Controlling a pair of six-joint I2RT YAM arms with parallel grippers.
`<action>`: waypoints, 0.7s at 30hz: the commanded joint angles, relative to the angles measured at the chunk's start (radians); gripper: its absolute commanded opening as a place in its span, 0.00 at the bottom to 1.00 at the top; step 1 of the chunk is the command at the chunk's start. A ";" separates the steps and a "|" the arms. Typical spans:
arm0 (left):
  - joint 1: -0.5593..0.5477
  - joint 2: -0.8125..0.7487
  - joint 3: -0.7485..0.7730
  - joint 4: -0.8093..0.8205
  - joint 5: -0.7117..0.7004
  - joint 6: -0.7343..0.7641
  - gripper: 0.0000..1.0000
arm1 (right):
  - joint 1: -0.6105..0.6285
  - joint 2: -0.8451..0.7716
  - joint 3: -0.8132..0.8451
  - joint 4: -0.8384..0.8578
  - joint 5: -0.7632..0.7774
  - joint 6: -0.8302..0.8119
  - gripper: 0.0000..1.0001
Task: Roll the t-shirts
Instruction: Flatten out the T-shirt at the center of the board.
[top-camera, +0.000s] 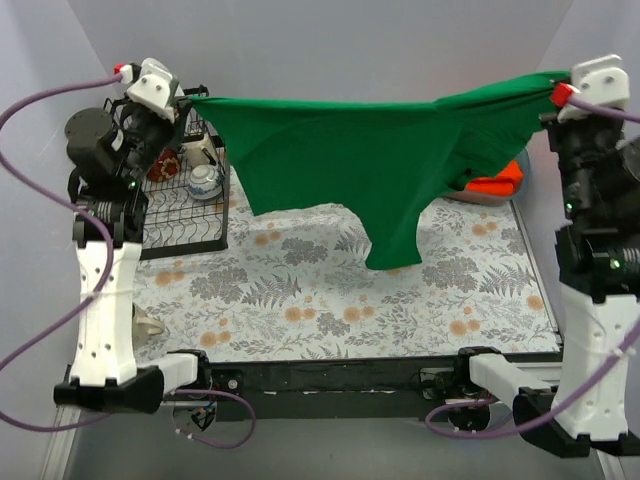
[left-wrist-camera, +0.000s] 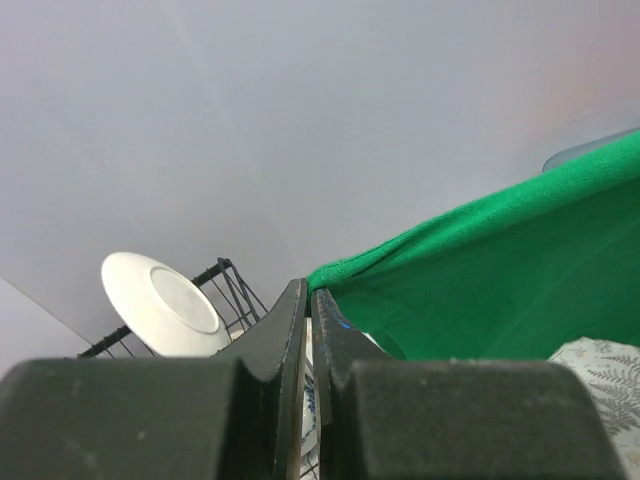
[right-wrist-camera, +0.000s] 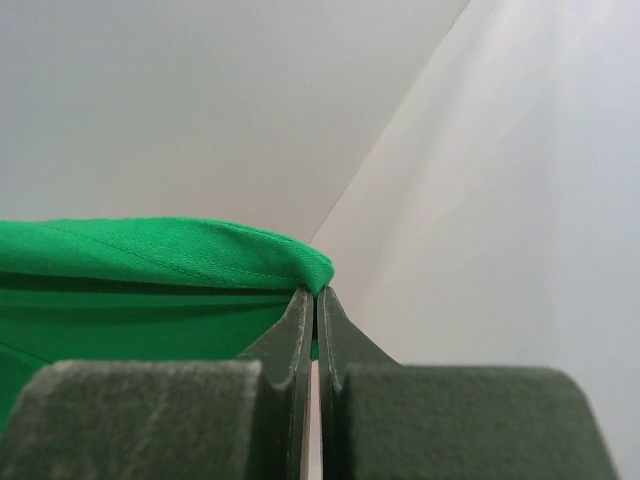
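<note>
A bright green t-shirt (top-camera: 360, 160) hangs stretched in the air across the back of the table, its lower part drooping toward the floral cloth. My left gripper (top-camera: 186, 100) is shut on its left corner, high above the wire rack; the hem (left-wrist-camera: 340, 270) runs off from my closed jaws. My right gripper (top-camera: 556, 92) is shut on the shirt's right corner (right-wrist-camera: 300, 262) at the far right. An orange-red t-shirt (top-camera: 497, 183) lies in a bowl at the back right, partly hidden behind the green one.
A black wire dish rack (top-camera: 185, 195) stands at the left, holding a blue-patterned cup (top-camera: 204, 181) and a white plate (left-wrist-camera: 160, 303). The floral tablecloth (top-camera: 300, 300) covers the table. White walls close in the back and sides.
</note>
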 joint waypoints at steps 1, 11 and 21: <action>0.016 -0.158 -0.022 -0.009 -0.038 -0.034 0.00 | -0.007 -0.090 0.074 -0.021 0.015 -0.033 0.01; 0.027 -0.333 0.068 -0.031 -0.101 0.018 0.00 | -0.019 -0.207 0.277 -0.095 0.031 -0.006 0.01; 0.027 -0.261 0.191 0.018 -0.118 0.096 0.00 | -0.034 -0.204 0.305 0.008 0.027 -0.058 0.01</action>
